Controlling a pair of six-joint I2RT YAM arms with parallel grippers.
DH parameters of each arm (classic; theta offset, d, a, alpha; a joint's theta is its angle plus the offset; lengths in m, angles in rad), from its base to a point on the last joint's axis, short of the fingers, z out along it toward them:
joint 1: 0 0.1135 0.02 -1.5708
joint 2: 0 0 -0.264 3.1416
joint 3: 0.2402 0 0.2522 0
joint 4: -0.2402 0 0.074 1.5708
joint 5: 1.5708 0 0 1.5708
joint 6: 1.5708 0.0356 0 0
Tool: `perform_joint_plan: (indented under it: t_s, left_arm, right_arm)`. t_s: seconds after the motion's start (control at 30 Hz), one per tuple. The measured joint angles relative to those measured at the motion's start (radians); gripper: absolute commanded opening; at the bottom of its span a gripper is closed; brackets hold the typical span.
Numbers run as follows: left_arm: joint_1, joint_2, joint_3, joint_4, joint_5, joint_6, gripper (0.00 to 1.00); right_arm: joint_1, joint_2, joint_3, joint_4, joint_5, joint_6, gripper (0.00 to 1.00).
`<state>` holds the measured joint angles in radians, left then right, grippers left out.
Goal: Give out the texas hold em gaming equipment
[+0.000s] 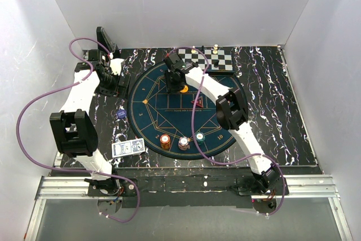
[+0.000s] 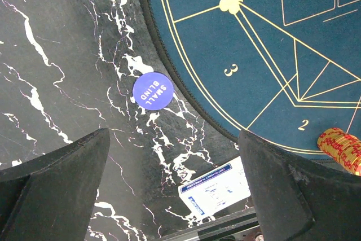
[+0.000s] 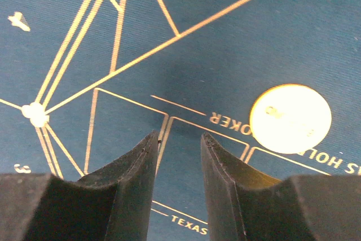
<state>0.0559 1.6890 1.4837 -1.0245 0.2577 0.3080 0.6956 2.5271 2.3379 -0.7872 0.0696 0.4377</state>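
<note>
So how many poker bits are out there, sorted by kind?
Chip stacks: 3 (orange, white-pink, teal)
Round marker discs: 2 (blue "small blind" disc, yellow disc)
Red triangular marker: 1
Playing cards: 1 group
Total: 7

Lab test cell, white walls (image 1: 169, 4), aluminium rail (image 1: 186, 187)

Round dark-blue mat (image 1: 163, 103) on black marbled table (image 1: 271, 117), chessboard (image 1: 211, 58) at far edge
</note>
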Motion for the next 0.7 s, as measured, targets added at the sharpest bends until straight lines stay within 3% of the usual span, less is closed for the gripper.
perform_joint_plan:
  t_s: [0.2,0.43,0.6,0.7]
  left_arm:
    - [0.000,0.005,0.004,-0.004,-0.003,0.006,0.98]
    - [-0.018,0.016,0.012,-0.007,0.012,0.011,0.98]
    - [-0.152,0.108,0.102,-0.010,-0.004,0.026,0.98]
    - [-0.219,0.233,0.244,-0.031,0.016,0.021,0.98]
  right_arm:
    - [0.013,-0.016,-0.006,0.069,-0.036,0.001,0.64]
    - [0.000,-0.228,-0.298,0.106,0.016,-0.020,0.64]
    - [-0.025,-0.407,-0.502,0.163,0.060,-0.034,0.62]
    - [-0.041,-0.439,-0.562,0.179,0.080,-0.042,0.61]
